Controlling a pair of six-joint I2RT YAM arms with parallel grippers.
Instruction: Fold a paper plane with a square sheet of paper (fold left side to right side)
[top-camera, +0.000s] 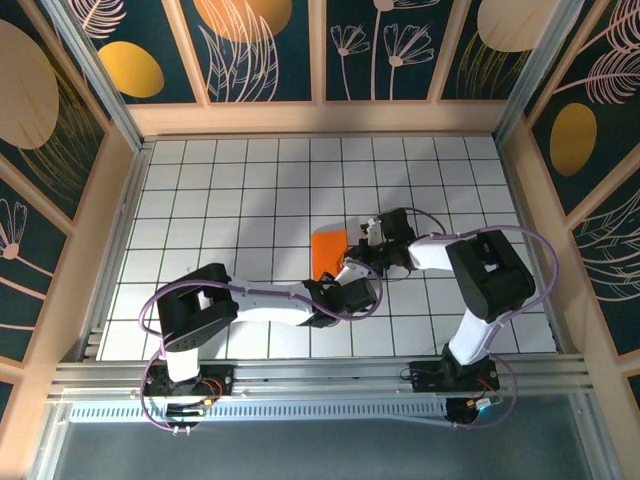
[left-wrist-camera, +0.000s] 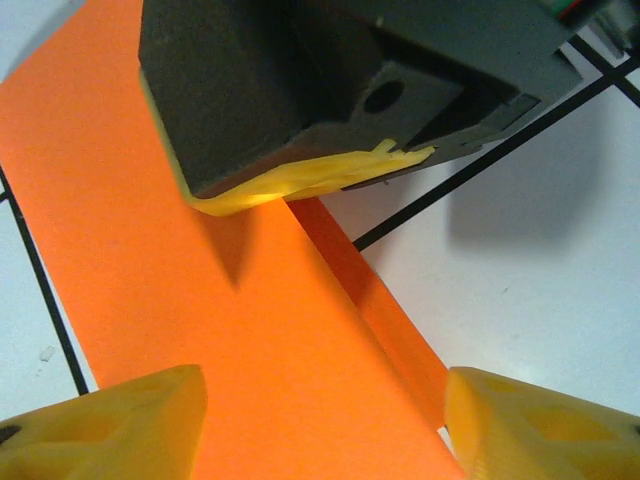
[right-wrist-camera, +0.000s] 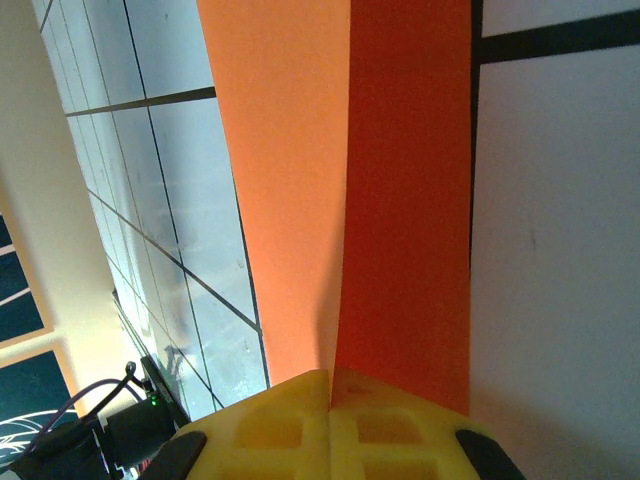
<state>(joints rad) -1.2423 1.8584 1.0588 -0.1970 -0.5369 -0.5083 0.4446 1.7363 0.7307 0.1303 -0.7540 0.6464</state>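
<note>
Pressing closed right gripper (right-wrist-camera: 330, 388) onto folded orange paper (top-camera: 328, 250) near table (top-camera: 220, 200) centre; straddling same paper with left gripper (left-wrist-camera: 325, 400), jaws apart, gripping nothing.

My left arm (top-camera: 265, 298) and right arm (top-camera: 435, 252) are white tubes with black joints, trailing lilac cables (top-camera: 141, 318); my jaws are yellow.

orange paper (top-camera: 327, 248), near end hidden under left arm (top-camera: 270, 297); cropped in wrist views
</note>
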